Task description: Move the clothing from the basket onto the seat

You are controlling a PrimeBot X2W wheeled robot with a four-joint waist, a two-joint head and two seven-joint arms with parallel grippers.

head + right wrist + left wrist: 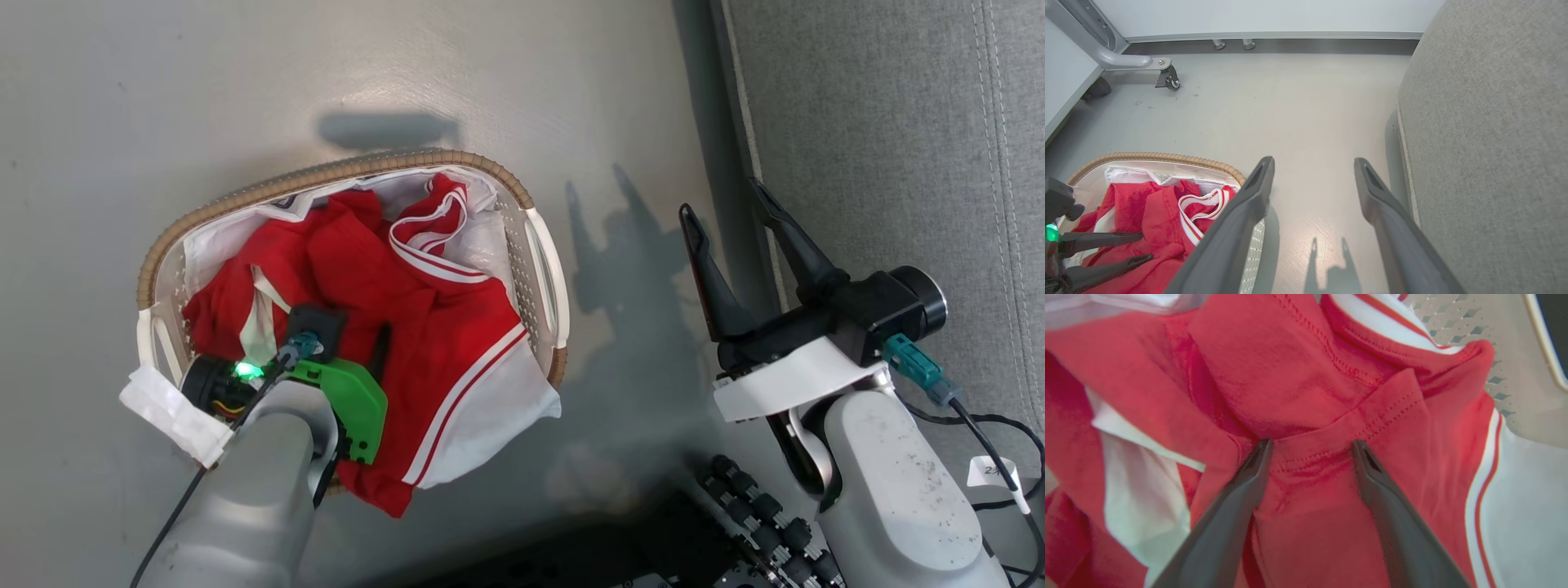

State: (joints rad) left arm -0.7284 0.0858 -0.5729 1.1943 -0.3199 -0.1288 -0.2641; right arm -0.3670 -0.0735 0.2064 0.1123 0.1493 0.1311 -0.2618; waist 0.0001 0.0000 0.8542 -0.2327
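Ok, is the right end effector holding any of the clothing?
No, the right end effector is open and empty above the floor, while the clothing lies in the basket.

Grey floor point(163, 98) under basket point(326, 174), seat point(898, 122)

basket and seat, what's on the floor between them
Bare grey floor, with a shadow on it, lies between basket and seat; the right wrist view shows it.

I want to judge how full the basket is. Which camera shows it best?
The head view: it looks down on the basket, most of its brown rim visible, red clothing heaped inside and spilling over the near edge. The right wrist view catches part of the rim; the left wrist view, a patch of perforated wall.
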